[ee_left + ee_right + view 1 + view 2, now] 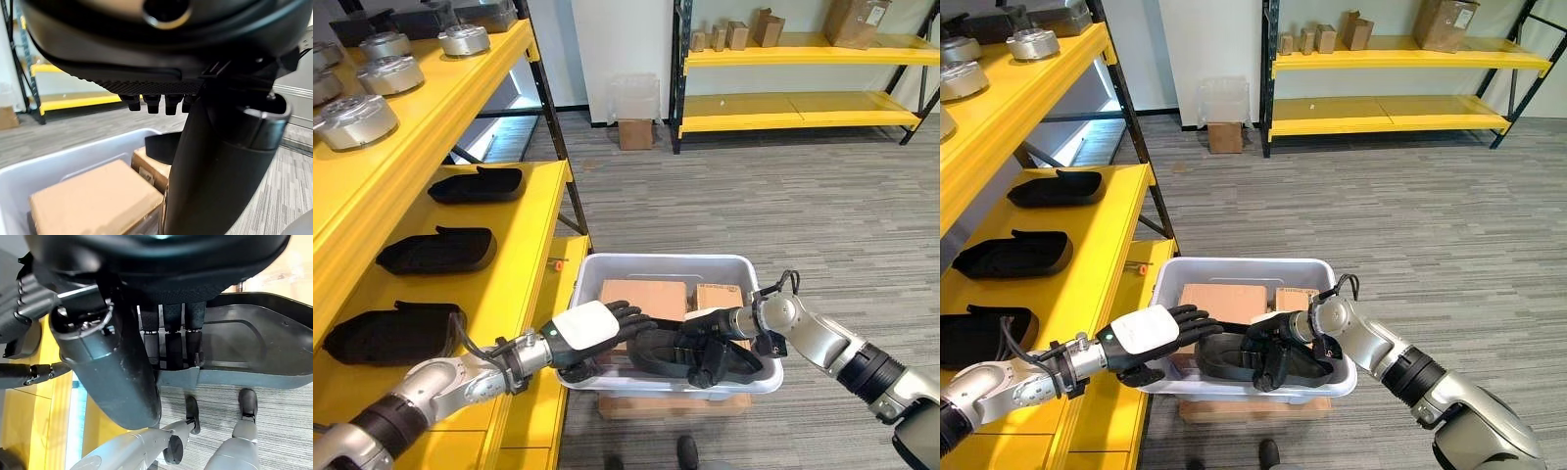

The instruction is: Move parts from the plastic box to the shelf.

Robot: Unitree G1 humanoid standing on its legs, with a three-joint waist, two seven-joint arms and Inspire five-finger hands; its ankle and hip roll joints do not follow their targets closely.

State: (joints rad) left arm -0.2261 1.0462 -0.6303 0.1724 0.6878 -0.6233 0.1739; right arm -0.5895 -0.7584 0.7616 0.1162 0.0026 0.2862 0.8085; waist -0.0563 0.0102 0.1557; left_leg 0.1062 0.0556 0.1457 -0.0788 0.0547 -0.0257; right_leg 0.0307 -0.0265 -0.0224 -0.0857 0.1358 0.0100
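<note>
Pick-up step in hand. Black moulded part (705, 357) found held above the plastic box (607, 269) and its cardboard cartons (641, 294). Right hand (1278, 352) found curled over the part's rim, gripping it. Left hand (592, 328) held with fingers straight over the box's near-left edge, gripping nothing. Next move judged: bring the left hand to grip the part too, then carry left to the yellow shelf (524, 255).

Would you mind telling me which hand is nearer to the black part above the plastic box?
Right. The right hand has its fingers curled on the black part held above the plastic box. The left hand is at the box's left rim, its fingers reaching towards the part.
</note>
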